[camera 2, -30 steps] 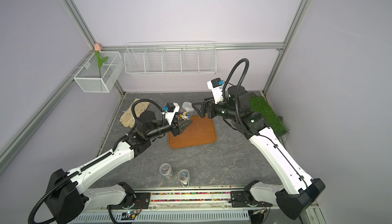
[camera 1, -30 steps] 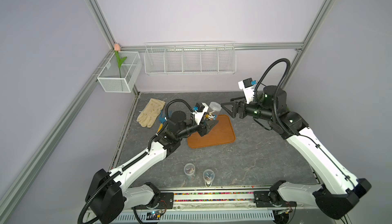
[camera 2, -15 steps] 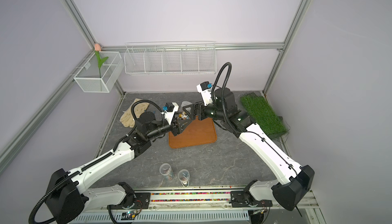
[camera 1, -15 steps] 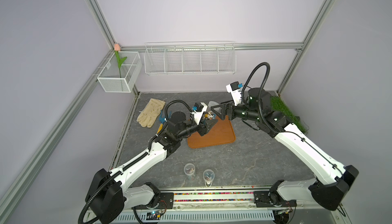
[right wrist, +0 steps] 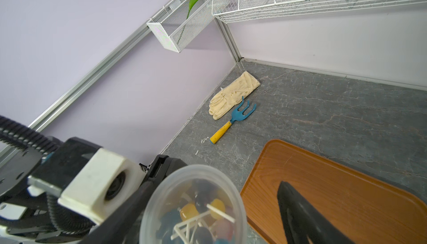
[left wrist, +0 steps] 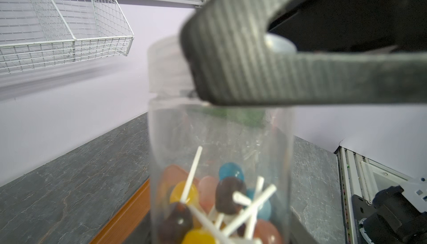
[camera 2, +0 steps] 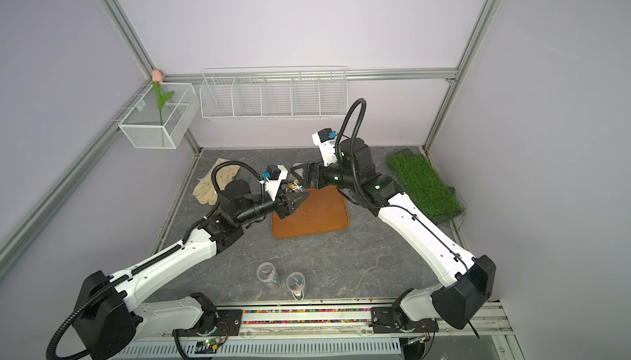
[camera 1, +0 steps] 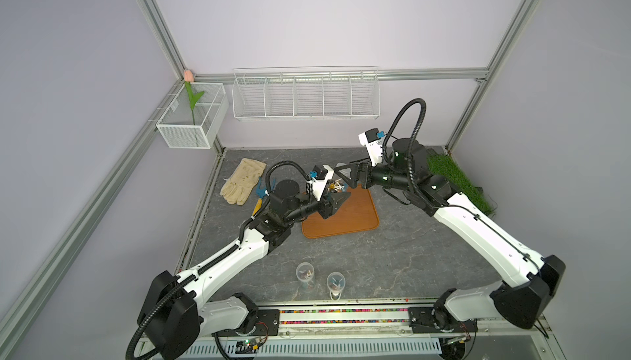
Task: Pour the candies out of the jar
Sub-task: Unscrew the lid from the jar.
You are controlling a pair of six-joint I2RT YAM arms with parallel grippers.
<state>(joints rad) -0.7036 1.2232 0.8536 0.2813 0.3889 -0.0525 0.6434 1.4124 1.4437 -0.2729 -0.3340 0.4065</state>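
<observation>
Jar (left wrist: 219, 138) held by left gripper (camera 1: 336, 192), right gripper (camera 1: 342, 174) wide at lid (right wrist: 191, 199), tray (right wrist: 346, 185) nearby

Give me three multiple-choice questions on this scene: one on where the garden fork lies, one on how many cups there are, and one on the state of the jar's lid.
1. Where does the garden fork lie? A on the tray; B beside the glove; C inside a cup.
2. How many clear cups stand at the front of the table? A one; B two; C four.
3. The lid of the jar is: A on the jar; B on the tray; C in a cup.

Answers: 1 B, the fork lies next to the glove. 2 B, two stand side by side. 3 A, the frosted lid caps the jar.
</observation>
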